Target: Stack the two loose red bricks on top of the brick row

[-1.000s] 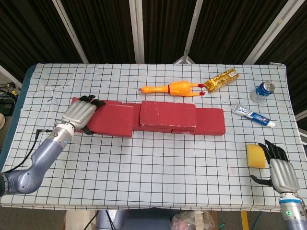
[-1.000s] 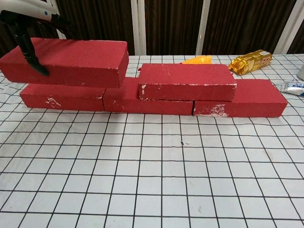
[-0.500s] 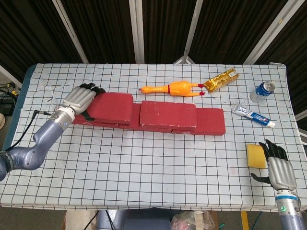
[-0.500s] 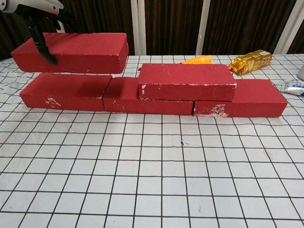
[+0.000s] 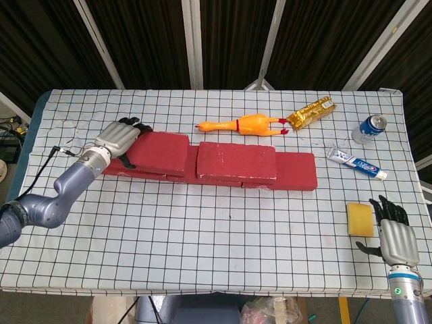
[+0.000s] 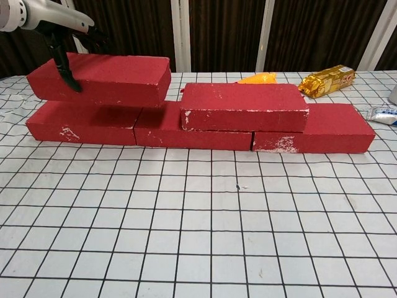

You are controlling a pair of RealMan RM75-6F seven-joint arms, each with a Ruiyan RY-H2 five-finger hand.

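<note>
A row of red bricks (image 5: 297, 172) (image 6: 316, 133) lies across the table's middle. One red brick (image 5: 236, 162) (image 6: 245, 107) lies flat on top of the row near its centre. My left hand (image 5: 121, 138) (image 6: 59, 37) grips the left end of a second red brick (image 5: 160, 152) (image 6: 102, 79). That brick is slightly tilted, low over the row's left part with a shadow beneath it; I cannot tell whether it touches the row. My right hand (image 5: 395, 239) is open at the near right edge, beside a yellow sponge (image 5: 360, 219), and holds nothing.
Behind the row lie a rubber chicken (image 5: 243, 125) (image 6: 257, 77) and a gold packet (image 5: 312, 112) (image 6: 325, 81). A soda can (image 5: 370, 128) and a toothpaste tube (image 5: 356, 163) sit at the right. Checked cloth covers the table (image 5: 223, 243).
My left hand carried the brick back and right over the row's left part, then lowered it close to the row. My right hand moved slightly forward, away from the near edge.
</note>
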